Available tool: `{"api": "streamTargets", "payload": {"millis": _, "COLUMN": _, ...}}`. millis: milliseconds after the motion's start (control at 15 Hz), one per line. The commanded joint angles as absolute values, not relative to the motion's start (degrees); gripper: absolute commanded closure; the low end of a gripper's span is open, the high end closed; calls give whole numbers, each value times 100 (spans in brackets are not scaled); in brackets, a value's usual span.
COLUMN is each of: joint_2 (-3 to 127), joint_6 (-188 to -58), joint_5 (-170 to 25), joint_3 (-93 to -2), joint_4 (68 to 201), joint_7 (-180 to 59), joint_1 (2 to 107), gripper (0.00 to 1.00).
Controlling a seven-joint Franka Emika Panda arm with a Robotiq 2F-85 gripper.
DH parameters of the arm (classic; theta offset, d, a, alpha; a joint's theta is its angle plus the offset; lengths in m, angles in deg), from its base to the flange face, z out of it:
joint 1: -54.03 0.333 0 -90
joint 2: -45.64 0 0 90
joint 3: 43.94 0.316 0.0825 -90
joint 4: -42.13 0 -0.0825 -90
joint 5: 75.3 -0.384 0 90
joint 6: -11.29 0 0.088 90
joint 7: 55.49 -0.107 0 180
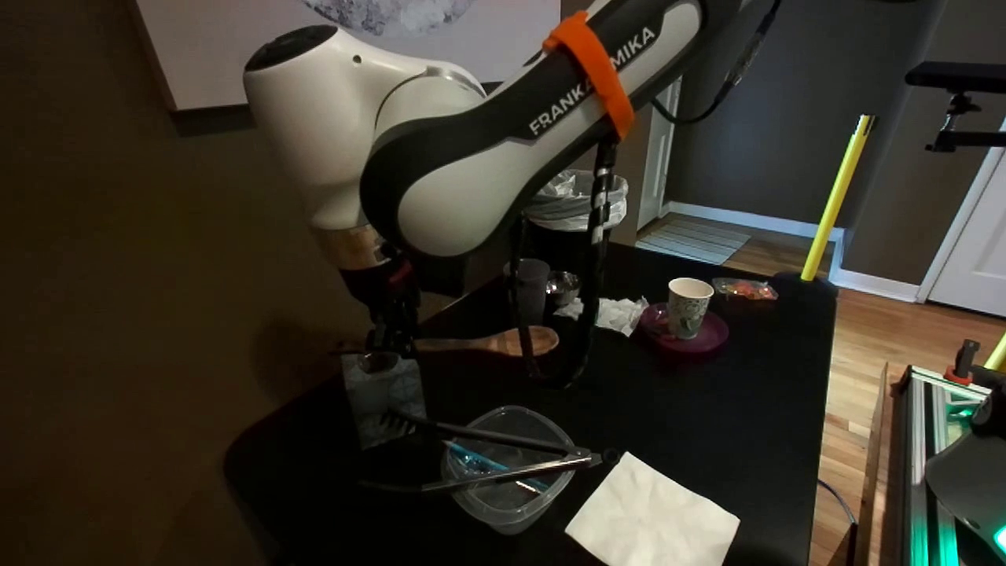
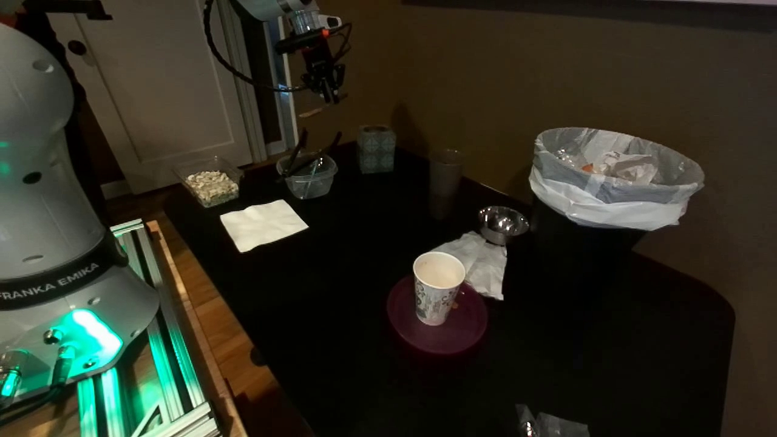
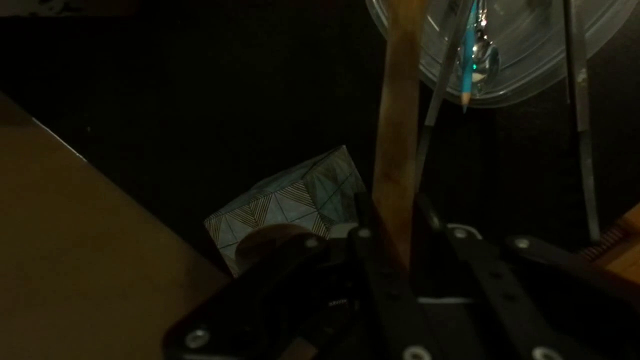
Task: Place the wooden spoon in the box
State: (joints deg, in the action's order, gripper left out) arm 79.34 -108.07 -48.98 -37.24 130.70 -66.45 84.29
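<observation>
The wooden spoon [image 3: 397, 115] is between my gripper's fingers [image 3: 392, 207], which close on its handle. In an exterior view the spoon [image 1: 525, 341] is held roughly level, its bowl pointing away from the gripper [image 1: 391, 346]. The spoon [image 2: 312, 112] and gripper [image 2: 331, 98] also show in an exterior view, in the air above the table. The box [image 1: 385, 405] is a small squarish grey-green patterned box with a round top opening. It stands on the table below the gripper in an exterior view; the box [image 2: 376, 150] also shows left of the fingers in the wrist view [image 3: 287, 202].
A clear dish [image 2: 312, 185] with dark tongs [image 1: 503, 440], a blue pencil [image 3: 468, 55] and a metal spoon stands near the box. A napkin [image 1: 652, 519], a tall cup [image 2: 446, 182], a metal bowl [image 2: 502, 224] and a paper cup [image 2: 436, 291] share the table. A wall is behind.
</observation>
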Motion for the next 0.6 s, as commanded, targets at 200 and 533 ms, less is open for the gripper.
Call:
{"api": "streamTargets", "payload": {"millis": 200, "joint_2": 8222, "joint_6": -10299, "joint_5": -4380, "joint_3": -3705, "joint_4": 12467, "joint_7": -6000, "joint_1": 8556, "gripper": 94}}
{"api": "streamTargets", "payload": {"millis": 533, "joint_2": 8686, "joint_6": -9055, "joint_5": -4312, "joint_3": -3589, "joint_4": 11199, "joint_7": -4270, "joint_1": 8540, "gripper": 94}}
